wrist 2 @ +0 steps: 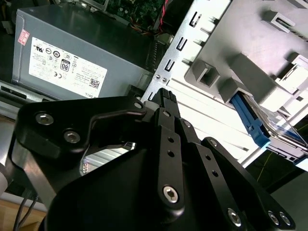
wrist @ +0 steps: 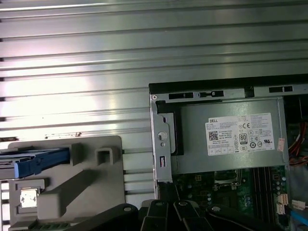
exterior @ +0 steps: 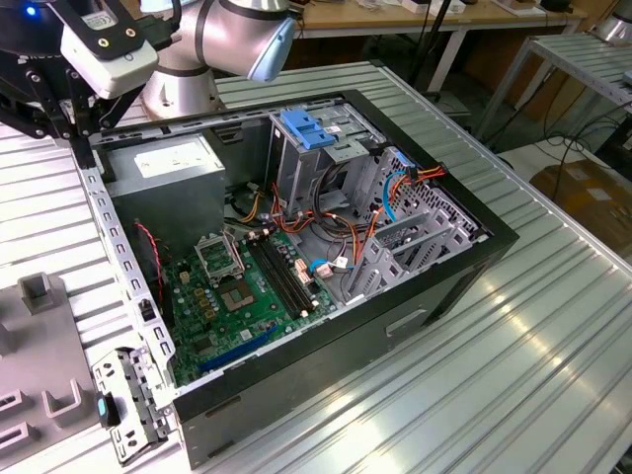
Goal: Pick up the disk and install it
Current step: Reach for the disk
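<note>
**Ribbed metal surface** (exterior: 553,326) carrying an open computer case (exterior: 395,341), which we take as the dial centre in the exterior view. The arm (exterior: 237,25) stands at eleven o'clock and a grey holder (exterior: 30,346) at eight o'clock. In the first wrist view the disk (wrist: 41,161) sits slotted in the holder's end away from the case. Its blue rail runs parallel to the surface's ribs.

In the second wrist view the tool (wrist 2: 166,96) hangs by the case's edge near the power supply (wrist 2: 96,29), well apart from the disk. We judge the disk lies toward eight o'clock from the tool. The tool is closed.
</note>
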`<state>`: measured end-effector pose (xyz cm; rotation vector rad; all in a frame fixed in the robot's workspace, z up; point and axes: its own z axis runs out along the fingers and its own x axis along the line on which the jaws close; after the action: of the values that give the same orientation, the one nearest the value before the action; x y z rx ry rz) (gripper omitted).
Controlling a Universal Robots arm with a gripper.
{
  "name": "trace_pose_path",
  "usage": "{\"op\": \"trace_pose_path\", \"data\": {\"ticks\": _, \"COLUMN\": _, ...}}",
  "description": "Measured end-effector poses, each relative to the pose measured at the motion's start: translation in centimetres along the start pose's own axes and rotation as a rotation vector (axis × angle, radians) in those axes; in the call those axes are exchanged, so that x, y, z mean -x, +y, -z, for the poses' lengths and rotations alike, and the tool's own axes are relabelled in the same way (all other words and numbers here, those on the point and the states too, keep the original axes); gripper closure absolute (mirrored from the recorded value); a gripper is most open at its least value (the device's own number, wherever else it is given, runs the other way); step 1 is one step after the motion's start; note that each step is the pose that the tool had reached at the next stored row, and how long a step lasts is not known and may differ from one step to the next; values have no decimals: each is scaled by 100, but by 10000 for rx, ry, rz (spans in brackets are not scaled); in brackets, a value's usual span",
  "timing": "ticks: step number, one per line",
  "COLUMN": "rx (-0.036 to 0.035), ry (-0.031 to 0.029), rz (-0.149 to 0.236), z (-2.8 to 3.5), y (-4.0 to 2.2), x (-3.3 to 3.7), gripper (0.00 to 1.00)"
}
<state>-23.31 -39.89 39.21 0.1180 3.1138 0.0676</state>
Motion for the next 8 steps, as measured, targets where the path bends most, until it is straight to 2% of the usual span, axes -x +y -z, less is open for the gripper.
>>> {"op": "trace_pose_path", "data": {"ticks": 8, "rx": 0, "ry": 0, "rz": -1, "z": -1, "y": -6, "x": -79, "gripper": 89}}
